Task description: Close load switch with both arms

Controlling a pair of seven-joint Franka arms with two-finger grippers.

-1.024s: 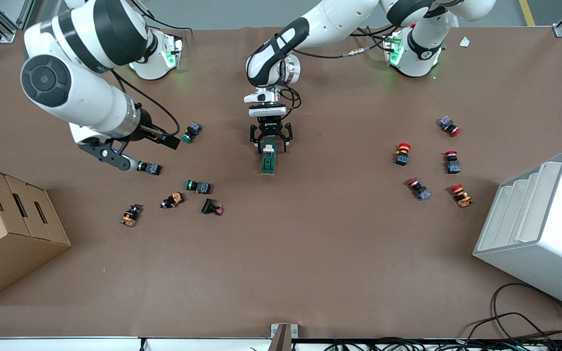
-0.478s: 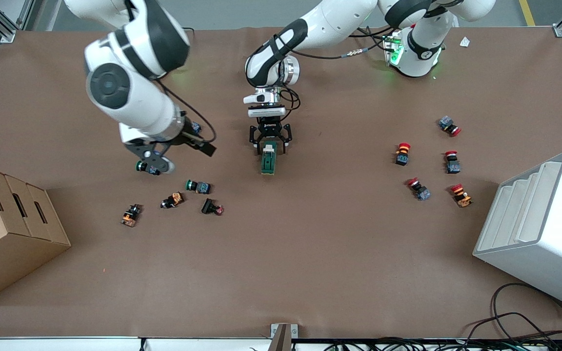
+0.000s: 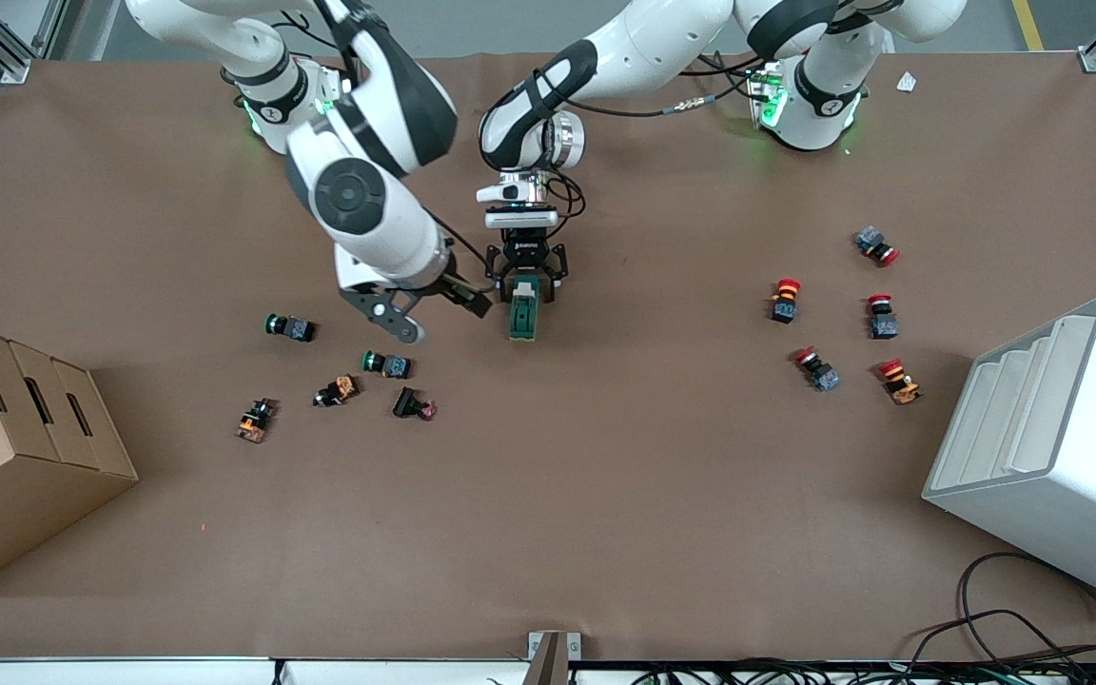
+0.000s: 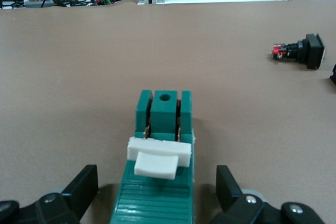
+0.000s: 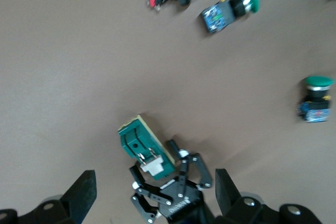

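Cardboard box [image 3: 20,447] stood at the right arm's end of the table, well apart from the load switch [image 3: 522,316], which lay on the brown table [image 3: 605,495] near its middle, its white lever [image 4: 157,158] standing up from the green body. Between box and switch sat a scatter of push buttons, among them a green-capped one [image 3: 287,327] from which the right gripper [image 3: 405,309] had swung away within the last second; a second ago it hung over that button, and it had since crossed to hover just beside the switch, fingers spread wide and holding nothing. That shift suggests the right arm was being brought in to press the lever while the other arm steadied the body. The left gripper [image 3: 528,282] had not moved in that time: it sat low at the switch's end farther from the front camera, its fingers open on either side of the body, with a clear gap showing in the left wrist view. Red-capped push buttons [image 3: 784,299] lay toward the left arm's end, with a white stepped bin [image 3: 1052,447] nearest that end. Small white lettering showed on the left gripper's body, too small to read.
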